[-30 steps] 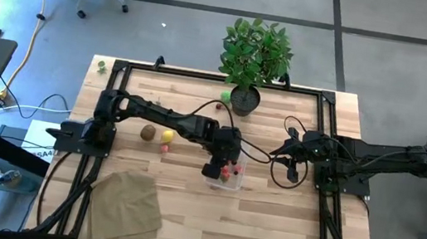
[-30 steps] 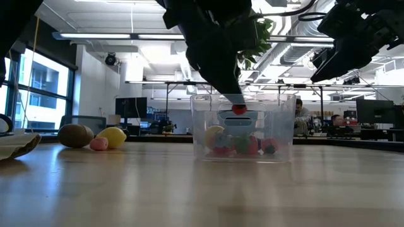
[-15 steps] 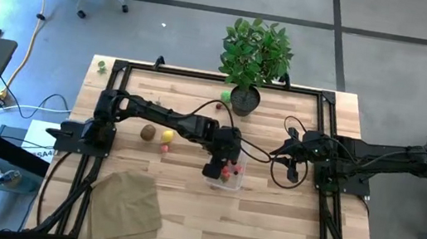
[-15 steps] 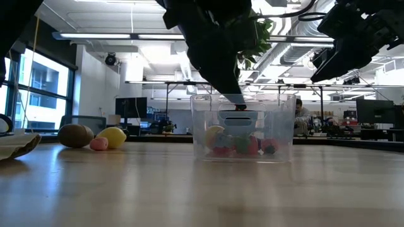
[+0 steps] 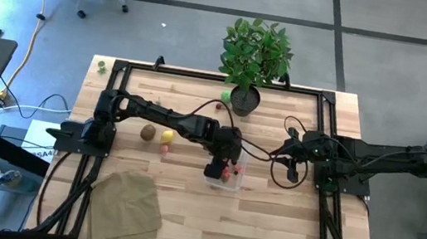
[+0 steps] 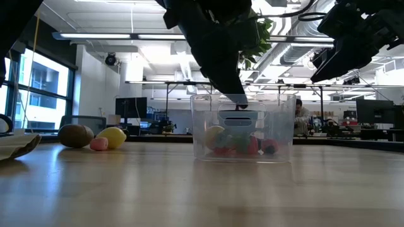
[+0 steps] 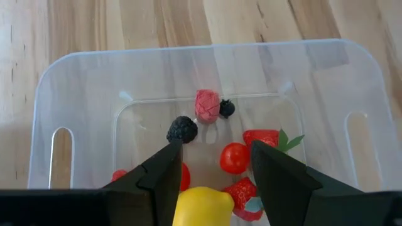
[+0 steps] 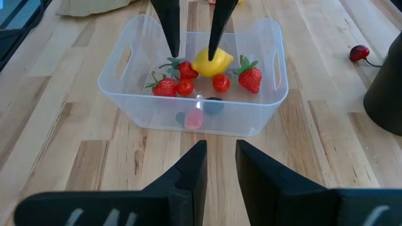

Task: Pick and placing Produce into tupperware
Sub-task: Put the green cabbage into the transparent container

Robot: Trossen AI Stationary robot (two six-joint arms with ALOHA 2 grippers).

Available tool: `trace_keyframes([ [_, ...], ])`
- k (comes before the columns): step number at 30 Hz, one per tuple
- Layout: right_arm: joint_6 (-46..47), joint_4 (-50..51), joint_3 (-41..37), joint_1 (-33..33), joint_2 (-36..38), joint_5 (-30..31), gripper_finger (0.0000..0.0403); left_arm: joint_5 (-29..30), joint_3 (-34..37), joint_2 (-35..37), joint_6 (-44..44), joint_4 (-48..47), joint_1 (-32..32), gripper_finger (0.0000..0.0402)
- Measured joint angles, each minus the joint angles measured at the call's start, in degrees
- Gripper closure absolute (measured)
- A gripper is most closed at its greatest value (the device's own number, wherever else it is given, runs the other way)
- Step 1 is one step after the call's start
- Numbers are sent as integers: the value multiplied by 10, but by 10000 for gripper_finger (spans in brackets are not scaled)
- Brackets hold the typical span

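Observation:
The clear tupperware [image 5: 230,179] stands mid-table on its base and holds several pieces of produce: strawberries [image 8: 250,78], small tomatoes [image 7: 234,157], a yellow piece [image 8: 212,63], a raspberry [image 7: 207,105] and a blackberry [image 7: 182,129]. My left gripper [image 7: 217,150] hangs over the container, pointing down into it, open, with nothing between its fingers. More produce lies on the table to the left: a brown kiwi [image 5: 147,133], a yellow piece [image 5: 168,136] and a pink piece [image 5: 164,148]. My right gripper [image 8: 220,154] waits open, to the right of the container and raised above the table.
A potted plant [image 5: 254,58] stands at the table's far edge, with a green piece [image 5: 224,97] beside the pot and a cherry [image 8: 359,53] near it. A tan cloth [image 5: 126,204] lies at the near left. Bare wood lies in front of the container.
My left gripper has let go of a small red piece it held at its fingertips just below the tupperware's rim. The piece has dropped in among the other produce. Both arms have stayed where they were.

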State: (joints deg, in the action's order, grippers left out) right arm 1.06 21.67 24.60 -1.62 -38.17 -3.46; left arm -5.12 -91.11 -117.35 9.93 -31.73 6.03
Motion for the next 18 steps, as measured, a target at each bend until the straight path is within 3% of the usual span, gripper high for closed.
trace_keyframes([
  [6,0,0,0,0,0,0,329,-6,0,29,1,-9,12,224],
  [18,0,0,0,0,0,0,329,38,0,126,34,-62,65,224],
])
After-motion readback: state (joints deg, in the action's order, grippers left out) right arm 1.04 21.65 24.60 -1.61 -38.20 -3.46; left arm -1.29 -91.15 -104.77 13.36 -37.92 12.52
